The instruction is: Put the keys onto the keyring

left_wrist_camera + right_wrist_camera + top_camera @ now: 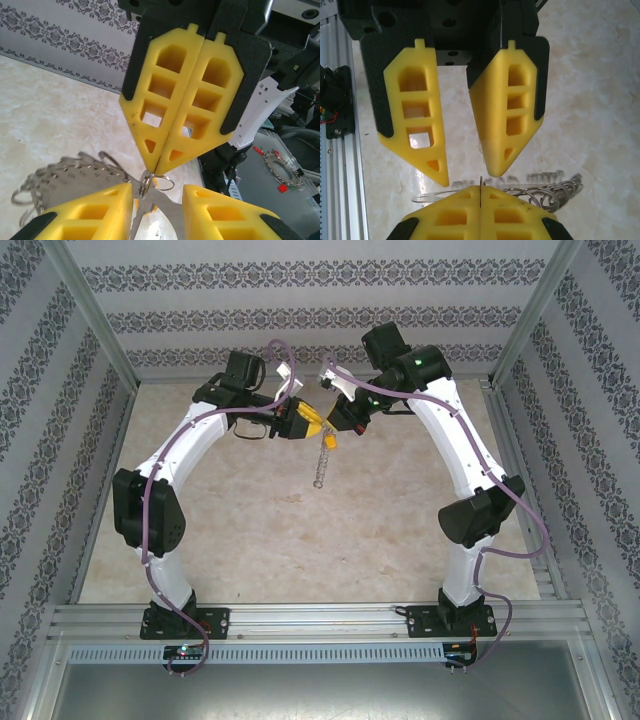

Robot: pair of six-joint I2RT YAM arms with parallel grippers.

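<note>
- Currently both arms meet above the middle of the tabletop (pixel 250 540), tip to tip and well off the surface.
- The right gripper (pixel 156 172) is clenched, fingers pressed flat together, nipping a thin loop of the keyring (pixel 545 192) at its very tip.
- The keyring is in the air, not on the tabletop. Its fringe of small silvery loops (pixel 75 169) fans out to one side in the left wrist view. In the top view it hangs as a short string below the grippers.
- The left gripper (pixel 467 176) is released, fingers apart, straddling the spot where the right one pinches. A strip of silver metal lies in the gap; I cannot tell whether it is touched.
- The yellow-headed key can be picked out in the top view, just below the grippers.
- Progress, my judgement: the ring is lifted and presented. Threading the key on looks not yet done, so that is what is left.
</note>
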